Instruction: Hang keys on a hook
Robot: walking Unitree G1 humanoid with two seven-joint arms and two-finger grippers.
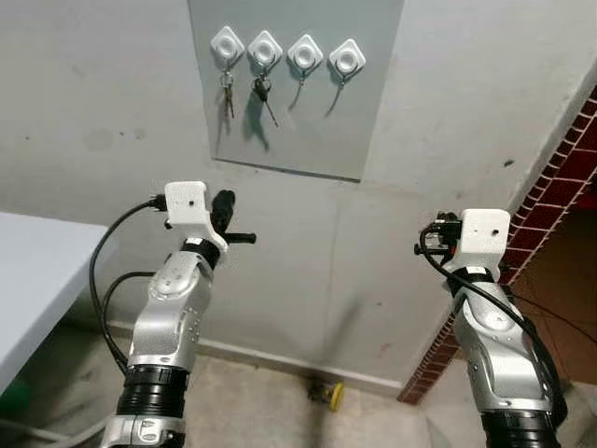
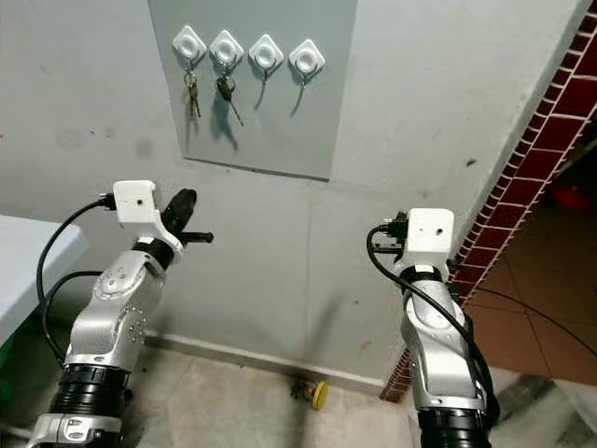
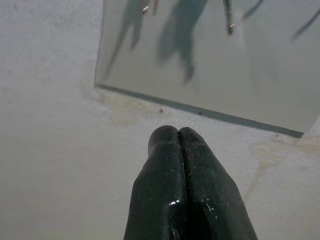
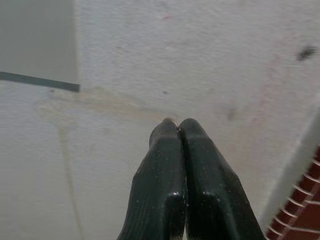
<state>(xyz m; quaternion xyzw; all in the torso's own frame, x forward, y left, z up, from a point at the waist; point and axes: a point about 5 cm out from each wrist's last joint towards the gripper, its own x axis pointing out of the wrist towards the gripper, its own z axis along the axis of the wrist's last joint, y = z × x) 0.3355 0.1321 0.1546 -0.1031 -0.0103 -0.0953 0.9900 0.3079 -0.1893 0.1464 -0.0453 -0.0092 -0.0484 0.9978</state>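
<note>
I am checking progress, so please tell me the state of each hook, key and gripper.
first hook: holds keys
second hook: holds dark keys
third hook: bare
fourth hook: bare
left gripper: shut, holding nothing
right gripper: shut, holding nothing

The left claw (image 3: 178, 137), its fingers pressed together, points at the wall (image 3: 60, 150) below a grey panel (image 3: 210, 85) where key tips (image 3: 228, 20) hang.
</note>
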